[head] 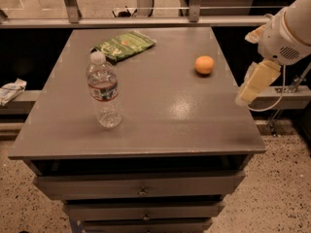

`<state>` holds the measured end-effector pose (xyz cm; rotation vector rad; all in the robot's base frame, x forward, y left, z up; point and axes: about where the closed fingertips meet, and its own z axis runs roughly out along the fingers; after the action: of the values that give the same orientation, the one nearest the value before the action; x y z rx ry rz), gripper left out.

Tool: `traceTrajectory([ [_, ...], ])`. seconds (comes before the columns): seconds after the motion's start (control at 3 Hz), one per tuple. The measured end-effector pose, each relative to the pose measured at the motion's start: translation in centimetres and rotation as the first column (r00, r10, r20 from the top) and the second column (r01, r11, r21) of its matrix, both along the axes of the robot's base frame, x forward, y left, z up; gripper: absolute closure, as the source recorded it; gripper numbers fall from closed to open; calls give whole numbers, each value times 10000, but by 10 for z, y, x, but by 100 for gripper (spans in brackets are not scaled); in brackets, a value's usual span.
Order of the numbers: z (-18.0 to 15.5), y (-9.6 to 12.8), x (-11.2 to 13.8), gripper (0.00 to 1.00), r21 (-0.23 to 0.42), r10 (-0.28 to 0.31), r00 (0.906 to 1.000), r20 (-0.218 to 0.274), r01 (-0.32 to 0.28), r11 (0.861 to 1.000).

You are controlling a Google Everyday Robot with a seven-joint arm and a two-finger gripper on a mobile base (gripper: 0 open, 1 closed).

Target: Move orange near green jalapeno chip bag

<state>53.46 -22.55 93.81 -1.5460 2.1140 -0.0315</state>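
Inspecting the grey bench (146, 125) from above, I record three items on its top. The orange (204, 64) rests on the right side of the far half, close to the right edge, with nothing touching it. The green jalapeno chip bag (125, 44) lies flat near the far edge, left of centre and well apart from the orange. A clear plastic water bottle (103, 91) with a white cap stands upright on the left, nearer the front than the bag and well apart from it.

My gripper (252, 84) hangs off the bench's right edge, pointing down and to the left, nearer the front than the orange and apart from it. It holds nothing; it is fully open. My white arm housing (286, 33) sits above it. Drawers (141, 186) run below the bench top.
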Motion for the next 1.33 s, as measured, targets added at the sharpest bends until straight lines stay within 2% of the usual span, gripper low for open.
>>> traceTrajectory([
  [0.33,-6,2,56,0,1263,-182,9956,919,65,9920],
  [0.67,-15,15,95,0,2414,-417,9905,1310,89,9704],
  [1.0,-31,38,127,0,3637,-664,9908,1179,191,9313],
  [1.33,-49,56,148,0,4286,-884,9921,895,417,9025],
])
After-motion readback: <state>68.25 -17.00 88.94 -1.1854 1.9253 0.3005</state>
